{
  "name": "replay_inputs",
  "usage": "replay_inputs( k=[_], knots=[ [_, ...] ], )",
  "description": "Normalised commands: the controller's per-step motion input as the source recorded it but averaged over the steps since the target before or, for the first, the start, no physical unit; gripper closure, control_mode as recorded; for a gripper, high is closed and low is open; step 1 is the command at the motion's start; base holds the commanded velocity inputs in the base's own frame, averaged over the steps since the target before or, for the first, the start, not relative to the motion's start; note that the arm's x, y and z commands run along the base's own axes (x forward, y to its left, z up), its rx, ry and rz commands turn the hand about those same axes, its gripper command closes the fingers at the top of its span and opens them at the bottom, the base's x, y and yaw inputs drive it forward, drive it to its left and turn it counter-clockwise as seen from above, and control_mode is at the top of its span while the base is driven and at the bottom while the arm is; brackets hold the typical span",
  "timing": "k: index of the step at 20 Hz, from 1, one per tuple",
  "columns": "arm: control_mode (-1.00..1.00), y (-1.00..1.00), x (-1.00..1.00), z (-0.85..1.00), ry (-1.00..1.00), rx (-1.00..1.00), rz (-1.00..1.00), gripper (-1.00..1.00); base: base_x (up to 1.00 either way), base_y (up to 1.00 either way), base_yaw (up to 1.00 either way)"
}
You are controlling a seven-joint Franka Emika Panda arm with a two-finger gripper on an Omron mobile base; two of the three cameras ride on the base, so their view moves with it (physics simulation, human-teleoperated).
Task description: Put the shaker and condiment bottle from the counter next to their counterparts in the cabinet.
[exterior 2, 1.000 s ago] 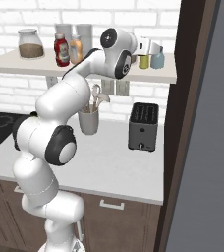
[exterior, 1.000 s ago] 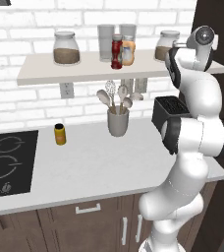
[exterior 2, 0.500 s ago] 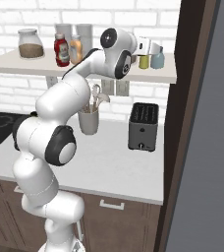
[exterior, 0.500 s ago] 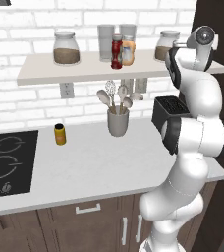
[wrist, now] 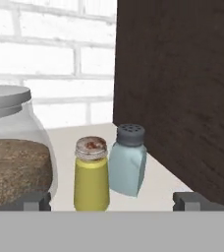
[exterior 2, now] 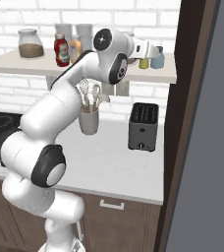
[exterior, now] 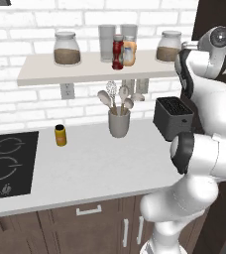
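Shaker (wrist: 91,174): yellow-green cylinder with a silvery top, standing upright on the shelf (exterior: 85,74), just beside the pale blue shaker (wrist: 127,160); seen small in the right base view between the tool and the blue one.
Pale blue shaker: its counterpart, upright, a little behind and toward the dark side wall (wrist: 182,88).
Tool (wrist: 113,201): jaws wide apart and holding nothing; the two dark fingertips (wrist: 35,201) flank the shaker with clear space on each side.
Condiment bottle (exterior: 117,52): red, upright on the shelf, just beside the orange bottle (exterior: 129,52); both placements judged complete.
Glass jar (wrist: 13,147): brown-filled, lidded, close on the other side of the shaker.
Step in hand: judged to be the release and withdrawal from the shaker.
How to do it well: draw the tool straight back along its own axis, jaws kept wide, with no sideways sweep, since jar and blue shaker stand close.
Risk: a fingertip brushing the narrow shaker could tip it into its neighbour.
Table (exterior: 100,163): pale top carrying a utensil crock (exterior: 119,121), a toaster (exterior: 172,118) and a small yellow-orange jar (exterior: 60,135).
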Motion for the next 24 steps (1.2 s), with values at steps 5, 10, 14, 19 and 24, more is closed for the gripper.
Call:
replay_inputs(
  k=[5,10,14,19,24],
  knots=[
    [-1.0,0.3,-0.98,0.0,-0.07,0.0,0.0,-1.0,0.0,0.0,0.0],
    [-1.0,0.77,-0.99,0.0,-0.07,0.0,0.0,-1.0,0.0,0.0,0.0],
    [-1.0,0.79,-1.0,0.0,-0.11,0.0,0.0,-1.0,0.0,0.0,0.0],
    [-1.0,0.76,-1.0,0.0,-0.16,0.0,0.0,-1.0,0.0,0.0,0.0],
    [-1.0,0.73,-1.0,0.0,-0.18,0.0,0.0,-1.0,0.0,0.0,0.0]
  ],
)
